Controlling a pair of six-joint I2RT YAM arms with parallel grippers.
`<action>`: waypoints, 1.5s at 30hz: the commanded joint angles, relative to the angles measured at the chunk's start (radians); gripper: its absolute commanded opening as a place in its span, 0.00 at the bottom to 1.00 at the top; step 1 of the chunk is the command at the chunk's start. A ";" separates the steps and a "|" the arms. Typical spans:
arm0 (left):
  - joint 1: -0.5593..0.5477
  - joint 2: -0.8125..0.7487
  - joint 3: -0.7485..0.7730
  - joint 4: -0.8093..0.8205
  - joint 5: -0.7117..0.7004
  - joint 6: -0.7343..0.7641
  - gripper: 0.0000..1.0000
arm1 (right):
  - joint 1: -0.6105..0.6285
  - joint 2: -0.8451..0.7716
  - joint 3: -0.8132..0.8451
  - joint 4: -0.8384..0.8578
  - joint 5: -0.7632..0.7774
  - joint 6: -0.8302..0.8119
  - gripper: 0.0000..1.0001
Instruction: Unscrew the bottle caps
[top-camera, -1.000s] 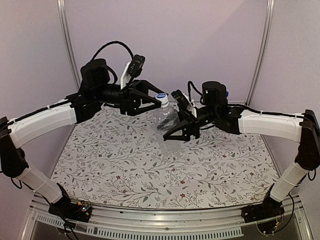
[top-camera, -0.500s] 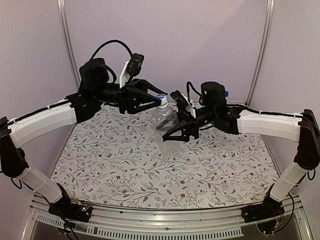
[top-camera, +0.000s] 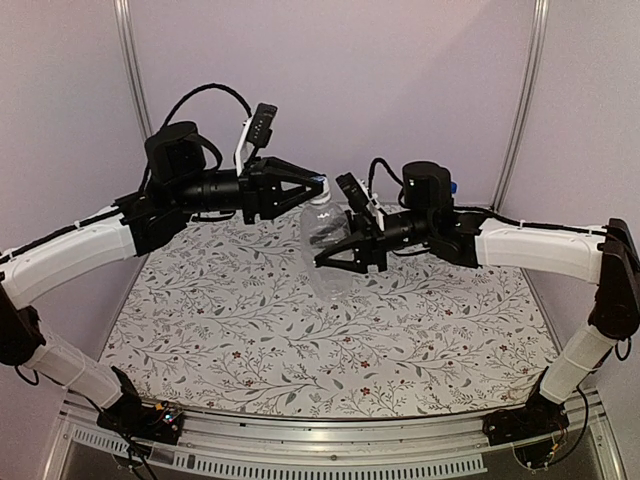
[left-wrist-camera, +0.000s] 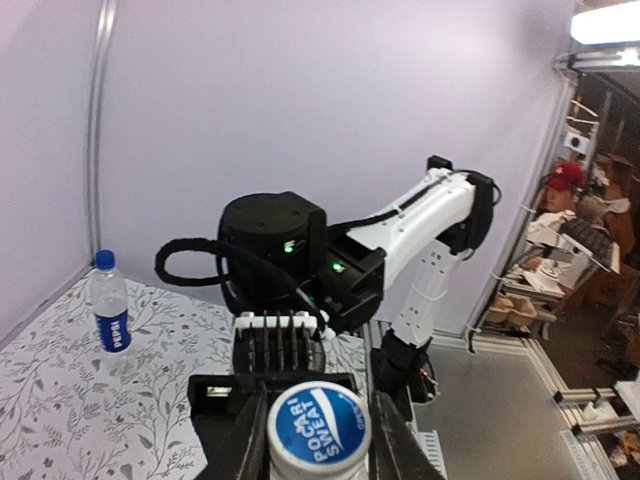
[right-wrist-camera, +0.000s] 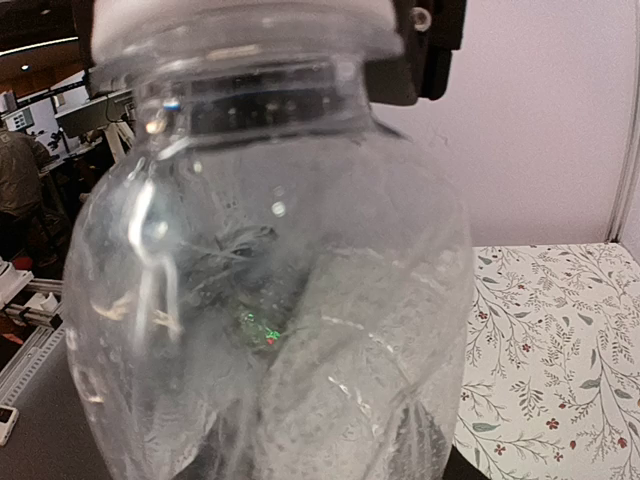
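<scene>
The plain clear bottle (top-camera: 322, 238) is held in the air over the middle of the table. My right gripper (top-camera: 338, 255) is shut on its body; the bottle (right-wrist-camera: 270, 300) fills the right wrist view and hides the fingers. My left gripper (top-camera: 317, 187) is shut on its blue cap (left-wrist-camera: 318, 424), printed "POCARI SWEAT", with a black finger (left-wrist-camera: 232, 440) on each side. The slimmer bottle with the dark blue label (left-wrist-camera: 108, 315) stands upright at the far right by the wall, its blue cap (left-wrist-camera: 103, 259) on. In the top view only that cap (top-camera: 452, 187) shows behind my right arm.
The floral table cover (top-camera: 250, 330) spreads below both arms. Lilac walls with metal posts (top-camera: 135, 90) close the back and sides. The table's front rail (top-camera: 320, 450) runs between the arm bases.
My left arm has shifted left and its wrist has turned on the cap. The bottle and my right gripper have moved slightly left and up. The cap's blue top shows less from above.
</scene>
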 joint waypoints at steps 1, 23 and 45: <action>-0.118 -0.084 -0.002 -0.090 -0.526 -0.043 0.06 | 0.006 -0.013 0.032 -0.077 0.296 0.024 0.44; -0.196 -0.089 -0.026 -0.082 -0.794 -0.061 0.26 | 0.005 -0.011 0.016 -0.070 0.229 -0.041 0.43; -0.119 -0.137 -0.022 -0.094 -0.315 0.077 0.89 | 0.005 -0.018 0.003 -0.062 -0.105 -0.060 0.43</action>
